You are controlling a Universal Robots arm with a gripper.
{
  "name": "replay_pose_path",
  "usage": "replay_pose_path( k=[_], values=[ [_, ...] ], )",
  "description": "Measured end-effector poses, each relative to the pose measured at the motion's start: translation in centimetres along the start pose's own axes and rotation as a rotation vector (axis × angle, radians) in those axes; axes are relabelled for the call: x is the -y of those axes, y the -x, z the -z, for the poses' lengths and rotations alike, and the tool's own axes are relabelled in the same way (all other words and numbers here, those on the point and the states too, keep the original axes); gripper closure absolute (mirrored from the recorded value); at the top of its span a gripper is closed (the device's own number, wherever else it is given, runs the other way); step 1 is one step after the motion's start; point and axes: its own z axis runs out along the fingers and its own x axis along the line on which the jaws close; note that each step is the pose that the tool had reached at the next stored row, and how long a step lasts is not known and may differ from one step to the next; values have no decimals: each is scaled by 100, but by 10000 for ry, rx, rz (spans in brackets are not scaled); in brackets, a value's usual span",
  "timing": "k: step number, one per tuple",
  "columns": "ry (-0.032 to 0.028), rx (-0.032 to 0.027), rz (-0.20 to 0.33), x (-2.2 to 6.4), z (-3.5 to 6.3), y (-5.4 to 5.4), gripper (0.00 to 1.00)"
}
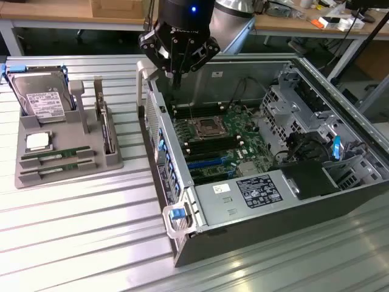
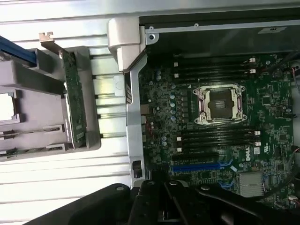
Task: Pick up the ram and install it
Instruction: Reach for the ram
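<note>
While gripper [image 1: 176, 76] is hovering, jaws pressed together, over case wall [image 1: 159, 125] — ram [image 1: 58, 157] lying at tray [image 1: 113, 162] edge — it's risking collision.

The ram [image 1: 56, 157] lies in the tray [image 1: 68, 137] beside the computer case [image 1: 273, 237].
</note>
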Motion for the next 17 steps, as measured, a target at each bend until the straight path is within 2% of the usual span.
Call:
replay_pose_path(
  k=[17],
  values=[
    [0, 0, 0, 22, 8, -284, 89]
  ],
)
